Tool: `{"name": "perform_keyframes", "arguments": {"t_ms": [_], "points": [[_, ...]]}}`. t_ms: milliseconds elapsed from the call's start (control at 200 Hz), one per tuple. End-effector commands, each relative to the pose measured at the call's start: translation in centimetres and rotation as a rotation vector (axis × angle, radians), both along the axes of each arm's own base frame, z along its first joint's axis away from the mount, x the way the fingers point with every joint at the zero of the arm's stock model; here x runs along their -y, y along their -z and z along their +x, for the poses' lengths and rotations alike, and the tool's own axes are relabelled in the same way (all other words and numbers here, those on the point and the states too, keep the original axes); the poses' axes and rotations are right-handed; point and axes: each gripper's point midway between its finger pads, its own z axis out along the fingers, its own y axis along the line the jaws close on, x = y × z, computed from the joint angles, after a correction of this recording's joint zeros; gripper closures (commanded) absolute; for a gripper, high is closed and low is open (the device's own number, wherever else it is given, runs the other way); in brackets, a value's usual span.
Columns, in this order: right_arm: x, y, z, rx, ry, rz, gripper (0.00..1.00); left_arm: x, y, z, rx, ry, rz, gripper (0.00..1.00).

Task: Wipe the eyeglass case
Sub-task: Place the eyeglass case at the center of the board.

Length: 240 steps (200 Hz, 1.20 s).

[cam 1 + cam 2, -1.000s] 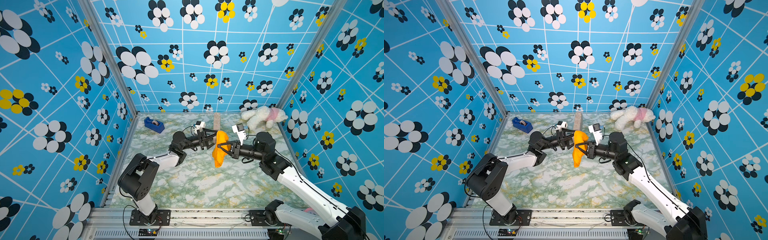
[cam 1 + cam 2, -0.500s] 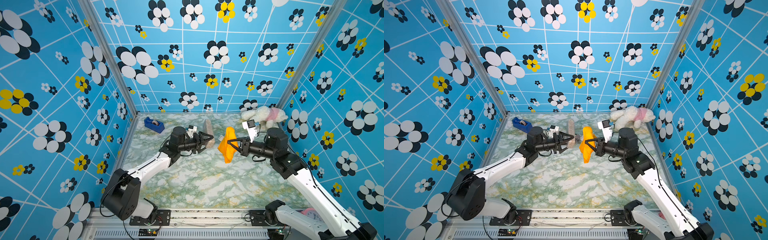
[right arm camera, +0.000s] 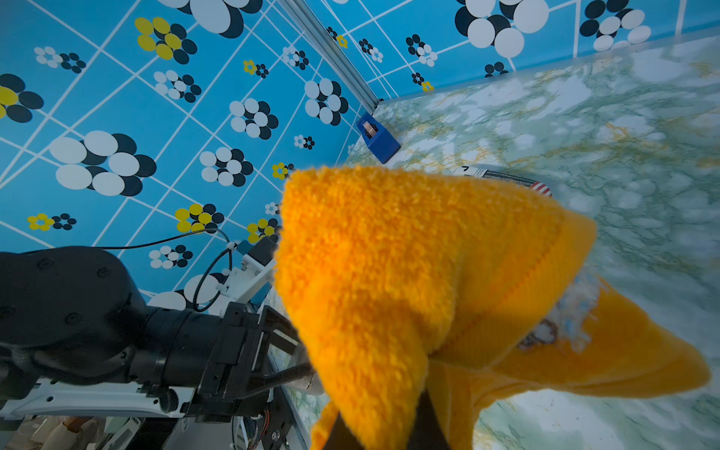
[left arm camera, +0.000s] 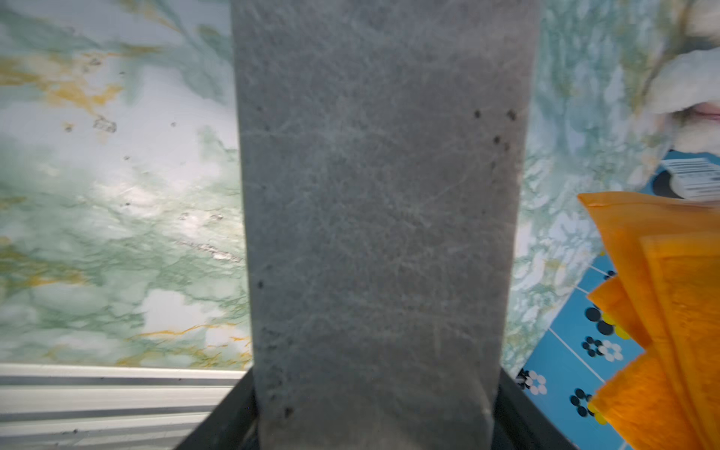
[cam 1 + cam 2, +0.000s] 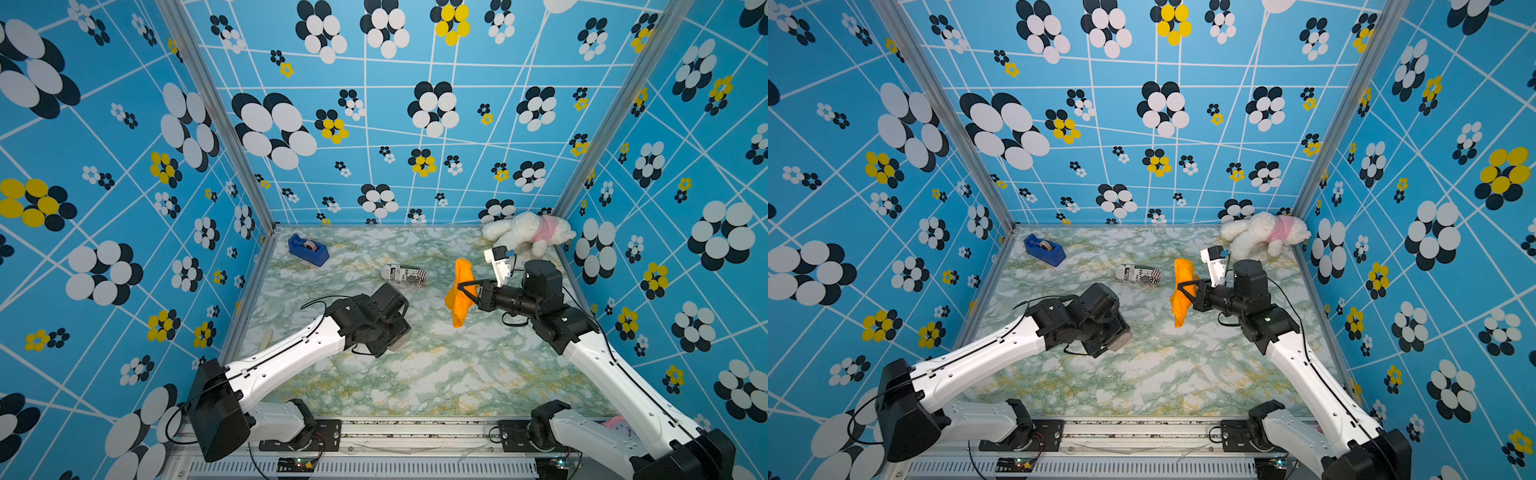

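The eyeglass case [image 4: 382, 218] is a grey, leather-like box that fills the middle of the left wrist view. My left gripper [image 4: 374, 413] is shut on it, one black jaw on each side. In both top views the left wrist [image 5: 374, 320] points down over the table's front left and hides most of the case; only a grey end [image 5: 1120, 338] shows. My right gripper [image 5: 458, 286] is shut on an orange cloth [image 5: 459, 297], which hangs above the table to the right of the case, apart from it. The cloth [image 3: 409, 272] covers the right fingers.
A blue tape dispenser [image 5: 308, 249] sits at the back left. A newsprint-patterned can [image 5: 404, 274] lies mid-table between the arms. A white plush dog [image 5: 525, 232] is in the back right corner. A pale stick [image 5: 266, 338] lies along the left wall.
The case and cloth were together a second ago. My left arm has pulled back toward the front left with the case, and my right arm has drawn the cloth rightward.
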Motion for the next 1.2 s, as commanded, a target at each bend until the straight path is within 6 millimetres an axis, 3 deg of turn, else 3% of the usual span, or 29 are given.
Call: {"name": "perform_keyframes", "arguments": {"t_ms": [0, 180, 580, 780, 865, 1040, 1195], "points": [[0.5, -0.9, -0.2, 0.061, 0.025, 0.02, 1.0, -2.1, 0.9, 0.0, -0.016, -0.132, 0.144, 1.0], [0.9, 0.0, -0.8, 0.056, 0.03, 0.008, 1.0, -1.6, 4.2, -0.9, -0.1, -0.254, 0.167, 1.0], [0.8, 0.8, -0.9, 0.056, 0.005, -0.032, 1.0, 3.6, 8.9, 1.7, -0.146, -0.27, 0.158, 1.0], [1.0, 1.3, -0.9, 0.052, 0.005, -0.052, 1.0, 5.2, 10.9, 1.5, -0.188, -0.279, 0.155, 1.0], [0.9, 1.2, -0.9, 0.06, 0.002, -0.049, 1.0, 5.9, 11.4, 1.3, -0.198, -0.269, 0.147, 0.92], [0.7, 1.4, -0.6, 0.057, -0.004, -0.055, 1.0, 7.6, 12.1, 1.4, -0.218, -0.244, 0.117, 0.63], [1.0, 1.3, -0.7, 0.062, -0.006, -0.081, 1.0, 7.6, 12.1, 1.3, -0.224, -0.242, 0.107, 0.42]]}}
